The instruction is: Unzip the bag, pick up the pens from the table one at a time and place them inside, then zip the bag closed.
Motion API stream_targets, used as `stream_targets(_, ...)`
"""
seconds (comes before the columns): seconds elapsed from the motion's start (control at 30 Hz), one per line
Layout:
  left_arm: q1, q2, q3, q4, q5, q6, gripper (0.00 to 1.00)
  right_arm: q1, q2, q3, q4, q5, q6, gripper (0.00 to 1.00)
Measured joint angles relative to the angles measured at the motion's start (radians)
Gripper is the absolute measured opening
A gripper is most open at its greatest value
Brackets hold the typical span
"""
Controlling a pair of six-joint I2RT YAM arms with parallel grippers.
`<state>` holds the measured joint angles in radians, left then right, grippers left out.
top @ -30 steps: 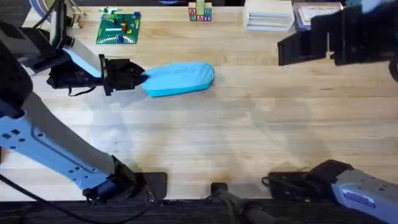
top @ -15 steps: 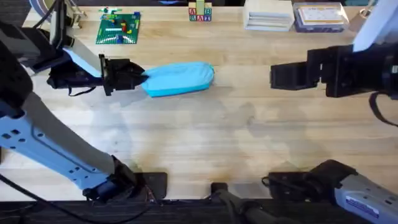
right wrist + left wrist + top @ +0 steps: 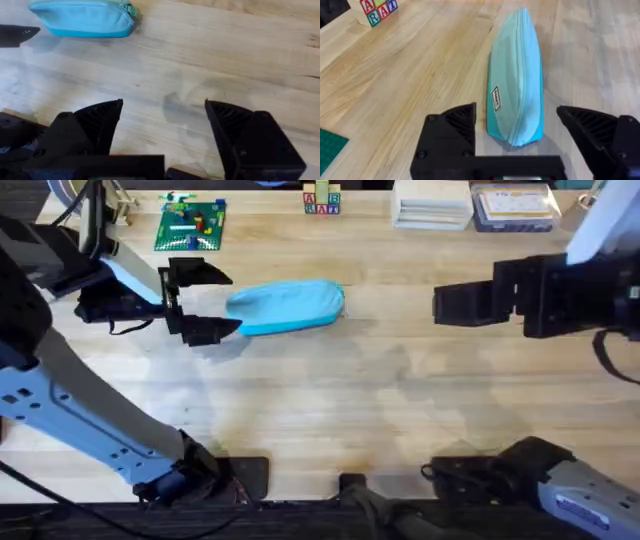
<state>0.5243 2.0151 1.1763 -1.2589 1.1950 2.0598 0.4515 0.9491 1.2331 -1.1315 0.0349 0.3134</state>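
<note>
The light-blue bag point(image 3: 288, 305) lies on the table point(image 3: 400, 410) at the back left, its zipper shut along the top. My left gripper point(image 3: 215, 302) is open at the bag's left end, one finger on each side of the tip without holding it. In the left wrist view the bag point(image 3: 517, 85) runs away from the left gripper point(image 3: 516, 111). My right gripper point(image 3: 465, 303) hovers open above the table's right side, well apart from the bag. The right wrist view shows the bag point(image 3: 82, 17) far beyond the right gripper point(image 3: 164, 104). The pens are out of view.
Along the back edge stand a green brick baseplate point(image 3: 190, 225), lettered toy blocks point(image 3: 322, 200), a white box point(image 3: 432, 202) and a blue-lidded box point(image 3: 515, 205). Bare wood stretches across the middle and front of the table.
My left gripper, shut on the bag's left end before, has opened wide. The right arm came down and left a second ago and has since held still.
</note>
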Motion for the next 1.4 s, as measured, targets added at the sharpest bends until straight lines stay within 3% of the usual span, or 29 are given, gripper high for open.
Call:
stream_targets(0.37,0.0,0.0,0.0,0.04,0.006,0.0,0.995,0.0,0.0,0.0,-0.006,-0.003,0.0,0.998)
stream_targets(0.53,0.016,0.0,0.0,0.01,0.089,0.0,0.995,0.0,0.0,0.0,-0.006,-0.003,0.0,0.998)
stream_targets(0.73,0.096,0.0,0.0,-0.067,0.218,0.0,0.995,0.0,0.0,0.0,-0.006,-0.003,0.0,0.998)
stream_targets(0.93,0.168,0.0,0.0,-0.097,0.257,0.0,0.995,0.0,0.0,0.0,-0.006,-0.003,0.0,0.998)
stream_targets(1.4,0.17,0.0,0.0,-0.076,0.269,0.0,0.995,0.0,0.0,0.0,-0.006,-0.003,-0.001,0.998)
